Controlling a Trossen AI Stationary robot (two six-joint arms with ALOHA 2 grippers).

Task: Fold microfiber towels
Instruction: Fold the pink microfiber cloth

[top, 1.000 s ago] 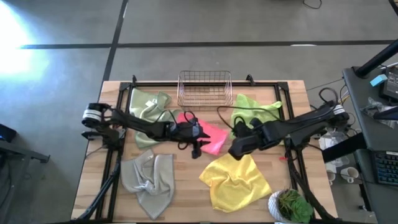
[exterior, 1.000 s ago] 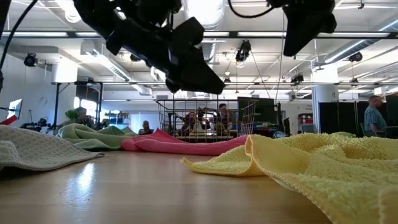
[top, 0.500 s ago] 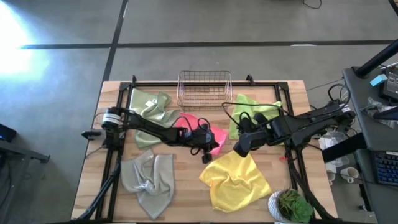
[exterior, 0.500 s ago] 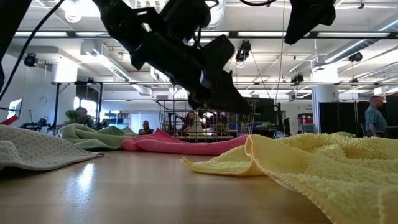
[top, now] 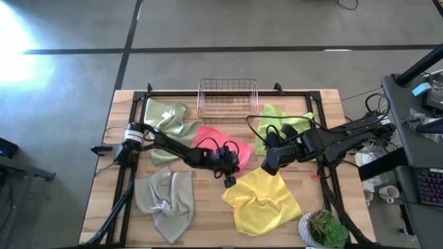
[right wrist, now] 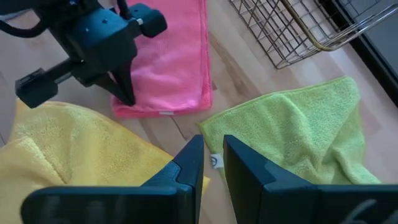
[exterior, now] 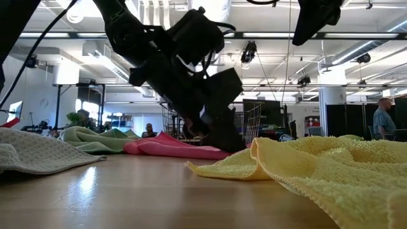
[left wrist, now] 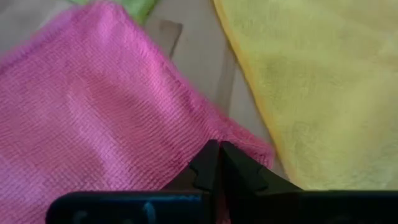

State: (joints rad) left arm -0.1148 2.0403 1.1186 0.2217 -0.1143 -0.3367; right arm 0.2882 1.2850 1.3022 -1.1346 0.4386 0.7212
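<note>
On the wooden tabletop (top: 208,228), the left arm stretches low and slantwise, its left gripper (top: 232,168) pressed down with jaws pinching the pink towel (top: 211,138) at its near corner. The yellow towel (top: 259,200) lies just beside them. The right gripper (top: 266,166) hovers above, jaws narrowly parted, empty.

Left arm stretches low across the counter, its hand (top: 230,168) pinched closed at the surface. Right arm reaches inward, its hand (top: 266,166) raised, fingers slightly parted.
</note>
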